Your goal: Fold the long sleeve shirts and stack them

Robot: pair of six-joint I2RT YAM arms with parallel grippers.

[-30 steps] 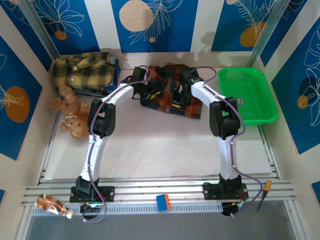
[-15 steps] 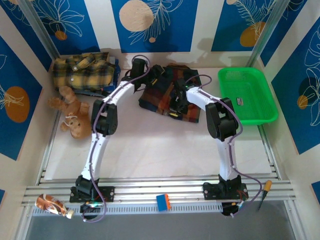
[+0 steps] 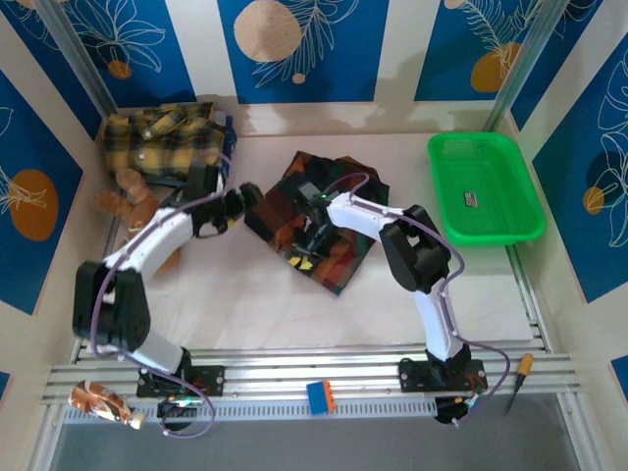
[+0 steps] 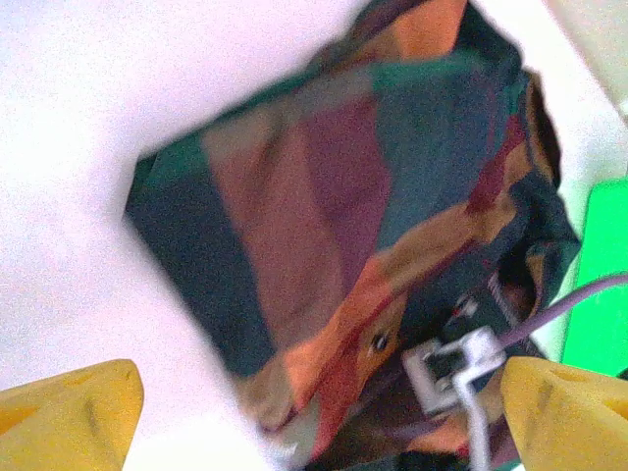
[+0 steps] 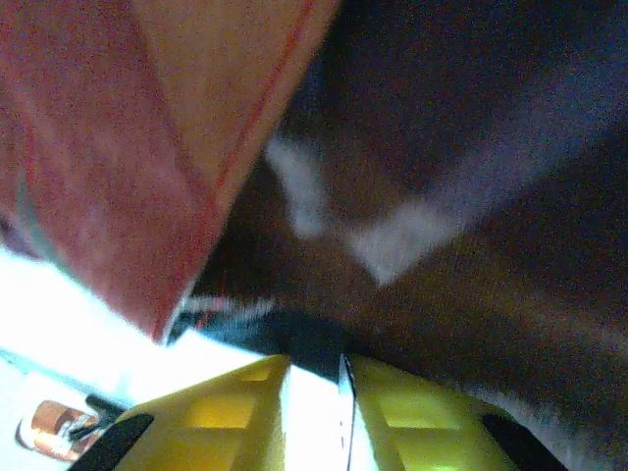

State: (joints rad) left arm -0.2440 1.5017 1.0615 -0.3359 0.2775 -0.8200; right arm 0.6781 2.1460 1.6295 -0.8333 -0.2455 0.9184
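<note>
Lying folded near the middle of the white table (image 3: 294, 309), the dark plaid shirt (image 3: 339, 257) in green, navy, red and orange sits at a slant in the overhead view. The right gripper (image 3: 309, 235) is down on its near-left part. The left gripper (image 3: 250, 199) hangs just beside the shirt's left edge. A yellow and black plaid shirt (image 3: 157, 147) lies folded in the far left corner, well apart from the dark one. A brown teddy bear (image 3: 123, 201) lies just in front of it, partly hidden by the left arm. A green basket (image 3: 500, 167) stands at the far right. From the left wrist, the left gripper (image 4: 319, 392) has its yellow fingers (image 4: 69, 417) spread wide and holds nothing. The dark plaid shirt (image 4: 324, 206) lies flat on the table ahead of them. A purple cable (image 4: 569, 299) crosses the shirt's right side, and a strip of the green basket (image 4: 603, 255) shows at the right edge. From the right wrist, the right gripper (image 5: 339, 378) has its yellow fingers (image 5: 235, 417) drawn close together with only a narrow slit between them. Blurred red, orange and dark fabric of the dark plaid shirt (image 5: 245, 128) lies hard against the tips. Whether any cloth is pinched between them cannot be told.
</note>
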